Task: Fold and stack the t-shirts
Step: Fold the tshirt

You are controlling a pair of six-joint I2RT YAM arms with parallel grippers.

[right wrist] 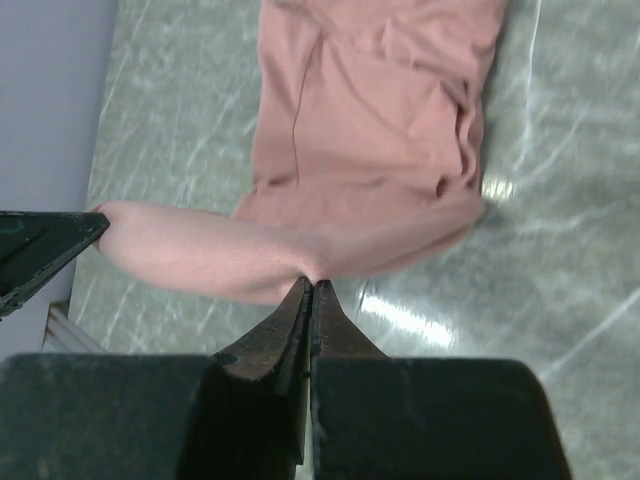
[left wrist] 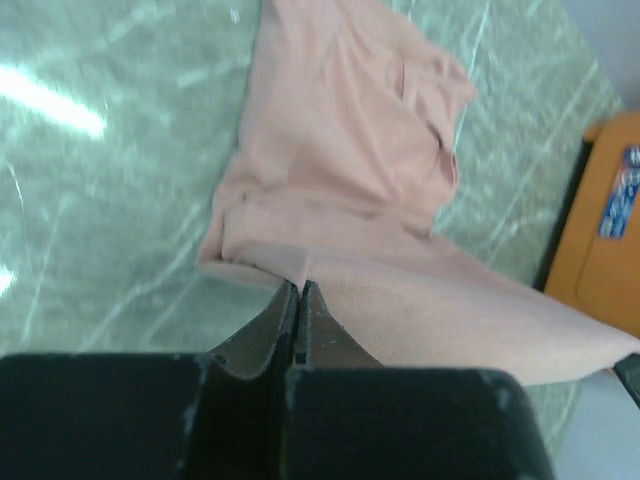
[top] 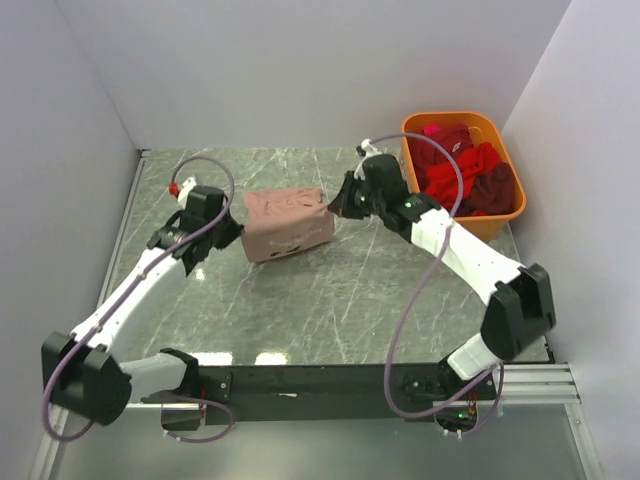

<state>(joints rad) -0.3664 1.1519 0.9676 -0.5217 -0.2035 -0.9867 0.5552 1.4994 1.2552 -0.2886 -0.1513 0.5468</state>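
Note:
The salmon-pink t-shirt (top: 288, 223) lies partly folded in the middle of the table, its near part lifted and stretched between both grippers. My left gripper (top: 238, 226) is shut on its left edge; in the left wrist view (left wrist: 299, 286) the cloth (left wrist: 350, 150) is pinched at the tips. My right gripper (top: 334, 207) is shut on its right edge; in the right wrist view (right wrist: 311, 284) the cloth (right wrist: 370, 120) is pinched too. Red, dark maroon and magenta t-shirts (top: 468, 172) lie crumpled in the orange basket (top: 495, 223).
The orange basket stands at the back right by the right wall; its corner shows in the left wrist view (left wrist: 605, 240). White walls close in the green marble table (top: 330, 300) on the left, back and right.

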